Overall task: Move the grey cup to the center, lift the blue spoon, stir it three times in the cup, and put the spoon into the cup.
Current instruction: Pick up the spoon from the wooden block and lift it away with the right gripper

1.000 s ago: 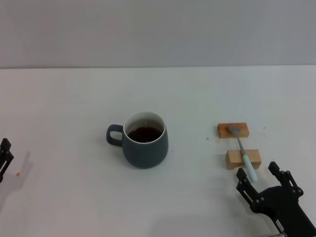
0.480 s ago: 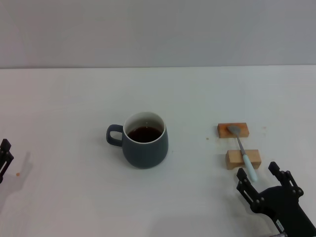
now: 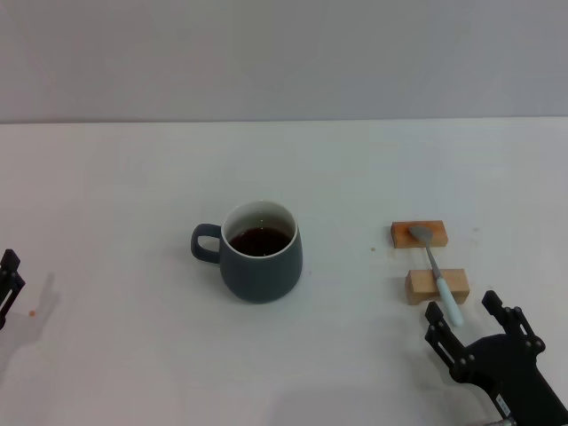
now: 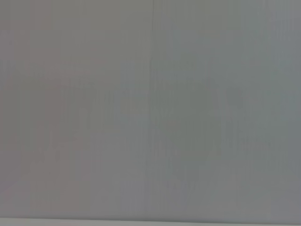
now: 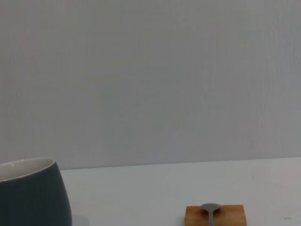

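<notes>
The blue spoon [image 3: 435,271] is bridged across two wooden blocks [image 3: 419,234] at three o'clock of the grey cup [image 3: 261,253] — light, slim, best pinched at its handle. The right end effector [image 3: 463,317] is spread open, empty, just in front of it; the cup is judged heavy, spillable.

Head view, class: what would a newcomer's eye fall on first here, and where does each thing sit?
The grey cup stands near the middle of the white table, handle toward the robot's left, dark liquid inside. To its right the blue spoon lies bridged across two small wooden blocks, its pale handle pointing at the open right gripper just in front of it. The left gripper shows only at the table's left edge.
</notes>
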{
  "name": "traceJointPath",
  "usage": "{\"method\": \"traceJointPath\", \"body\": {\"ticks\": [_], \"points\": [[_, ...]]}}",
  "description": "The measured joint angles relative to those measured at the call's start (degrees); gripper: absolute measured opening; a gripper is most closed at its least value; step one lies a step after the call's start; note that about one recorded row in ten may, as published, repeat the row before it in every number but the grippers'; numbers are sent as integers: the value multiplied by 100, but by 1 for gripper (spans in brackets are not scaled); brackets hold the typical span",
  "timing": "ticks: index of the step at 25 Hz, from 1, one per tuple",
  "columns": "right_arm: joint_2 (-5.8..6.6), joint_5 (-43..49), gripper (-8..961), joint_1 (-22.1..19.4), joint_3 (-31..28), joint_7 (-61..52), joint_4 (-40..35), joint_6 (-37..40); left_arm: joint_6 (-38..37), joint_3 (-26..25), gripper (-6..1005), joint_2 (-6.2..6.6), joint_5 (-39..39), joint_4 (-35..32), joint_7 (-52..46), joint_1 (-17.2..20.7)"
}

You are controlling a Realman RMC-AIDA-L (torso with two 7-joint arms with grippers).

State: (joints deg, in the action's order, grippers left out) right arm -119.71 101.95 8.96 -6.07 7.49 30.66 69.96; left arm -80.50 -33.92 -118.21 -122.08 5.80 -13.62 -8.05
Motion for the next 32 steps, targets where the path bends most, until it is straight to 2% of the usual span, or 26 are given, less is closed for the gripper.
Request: {"method": "traceJointPath", "body": {"ticks": [17, 32], "points": [[0, 0, 818, 0, 0, -73, 19, 0, 0, 0, 858, 0, 0, -1, 0, 7], [4, 8, 770, 0, 2, -73, 32, 6, 0, 0, 858, 0, 1, -9, 0, 5]]}}
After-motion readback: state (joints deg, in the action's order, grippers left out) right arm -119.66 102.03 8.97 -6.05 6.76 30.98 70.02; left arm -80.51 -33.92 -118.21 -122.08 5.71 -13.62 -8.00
